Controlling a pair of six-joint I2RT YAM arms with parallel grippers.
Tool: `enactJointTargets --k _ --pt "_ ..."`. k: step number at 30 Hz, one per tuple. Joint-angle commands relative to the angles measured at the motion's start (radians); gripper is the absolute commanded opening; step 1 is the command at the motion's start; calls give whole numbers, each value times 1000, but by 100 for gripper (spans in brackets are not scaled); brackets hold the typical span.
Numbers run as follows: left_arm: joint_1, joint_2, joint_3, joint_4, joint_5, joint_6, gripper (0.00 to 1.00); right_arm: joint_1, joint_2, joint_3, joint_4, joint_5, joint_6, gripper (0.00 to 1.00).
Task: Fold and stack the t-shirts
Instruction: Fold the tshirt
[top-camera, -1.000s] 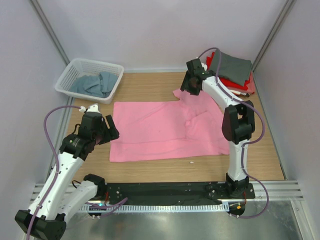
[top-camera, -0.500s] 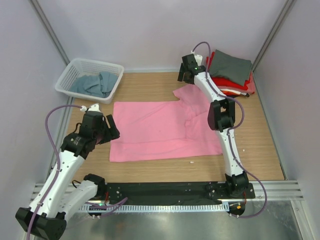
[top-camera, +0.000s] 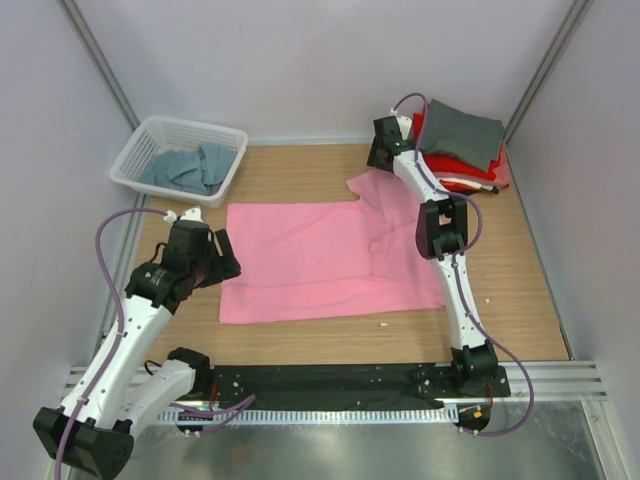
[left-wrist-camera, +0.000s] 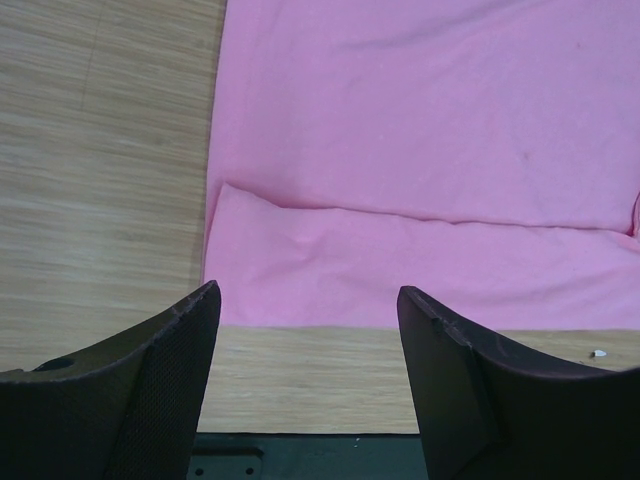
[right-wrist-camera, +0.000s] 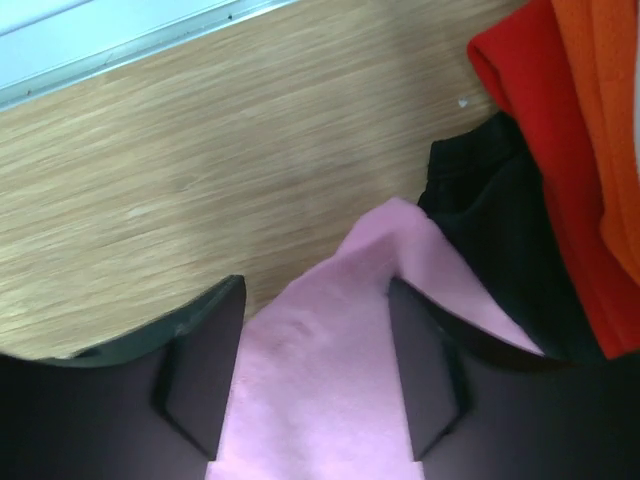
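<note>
A pink t-shirt (top-camera: 320, 260) lies spread flat on the wooden table, its lower edge folded up in a narrow band (left-wrist-camera: 400, 265). My left gripper (top-camera: 222, 262) (left-wrist-camera: 308, 295) hovers open just off the shirt's near-left corner, holding nothing. My right gripper (top-camera: 383, 152) (right-wrist-camera: 315, 290) is over the shirt's far-right sleeve (right-wrist-camera: 330, 380). Its jaws stand apart with the pink sleeve cloth between them. Folded t-shirts are stacked at the back right: a grey one (top-camera: 462, 130) on top, a red one (top-camera: 455, 165) (right-wrist-camera: 540, 150) and a black one (right-wrist-camera: 490, 230) below.
A white lattice basket (top-camera: 150, 135) at the back left holds a crumpled grey-blue t-shirt (top-camera: 185, 168). Grey walls close in the table on three sides. A black rail (top-camera: 330, 385) runs along the near edge by the arm bases.
The right arm has swung its gripper farther back to the tip of the pink sleeve, and its jaws opened wide and then narrowed. The left arm has barely moved.
</note>
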Motion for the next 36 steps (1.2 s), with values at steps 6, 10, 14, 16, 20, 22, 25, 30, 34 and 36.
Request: enactJointTargets --k 6,10,14,16,20,22,25,30,34,36 --pt "6 37 0 23 -17 9 72 4 -32 -114 68 -105 38 2" --pt "15 89 14 17 -17 14 72 4 -133 -273 142 -87 41 1" --pt "15 181 60 62 -51 22 72 13 -352 -512 234 -7 -3 1" --pt "15 273 126 89 -83 20 72 16 -467 -716 364 -7 -29 1" --pt "18 500 292 144 -128 8 71 21 -671 -878 421 10 -91 1" --pt "30 662 397 123 -111 0 69 21 -704 -912 396 37 -117 1" --pt "41 848 577 101 -100 -3 66 18 -736 -930 359 71 -152 1" --pt "59 1058 800 93 -119 15 63 -16 -768 -959 334 107 -154 1" --pt "61 1180 882 98 -117 34 62 -79 -810 -1007 320 97 -152 1" --pt "61 1239 919 90 -122 35 62 -97 -827 -1028 320 90 -152 1"
